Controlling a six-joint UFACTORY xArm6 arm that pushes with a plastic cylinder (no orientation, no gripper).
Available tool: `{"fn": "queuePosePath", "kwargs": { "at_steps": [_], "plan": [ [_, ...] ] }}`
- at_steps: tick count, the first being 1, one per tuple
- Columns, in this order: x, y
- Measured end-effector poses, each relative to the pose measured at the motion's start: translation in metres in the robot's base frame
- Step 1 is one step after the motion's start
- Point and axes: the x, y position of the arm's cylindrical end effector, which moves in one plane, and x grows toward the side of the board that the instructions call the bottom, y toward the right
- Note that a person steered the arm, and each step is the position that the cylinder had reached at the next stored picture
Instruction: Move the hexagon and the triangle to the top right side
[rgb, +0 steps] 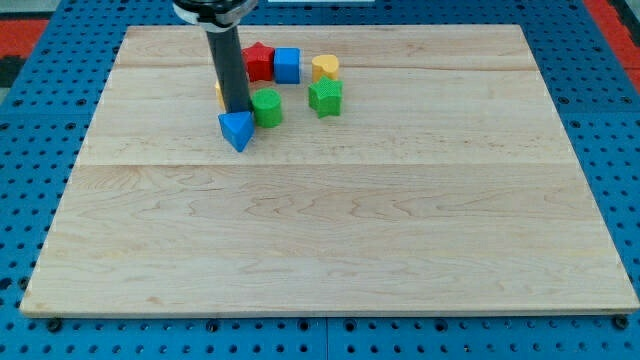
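Observation:
A blue triangle (237, 130) lies on the wooden board (330, 230), left of centre in the upper part. My tip (239, 111) stands right at the triangle's top edge, touching or nearly touching it. A green rounded, possibly hexagonal, block (267, 107) sits just right of my tip. A yellow rounded block (325, 68) lies further up and right; its exact shape is hard to make out.
A red star (259, 62) and a blue cube (287, 65) sit side by side above the green block. A green star (325, 97) lies below the yellow block. A small orange-yellow block (218, 93) peeks out left of the rod, mostly hidden.

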Motion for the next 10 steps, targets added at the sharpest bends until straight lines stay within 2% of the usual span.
{"fn": "queuePosePath", "kwargs": {
  "at_steps": [2, 3, 4, 5, 8, 9, 10],
  "plan": [
    [0.017, 0.014],
    [0.038, 0.054],
    [0.078, 0.002],
    [0.056, -0.016],
    [0.017, 0.004],
    [0.026, 0.010],
    [0.032, 0.083]
  ]
}}
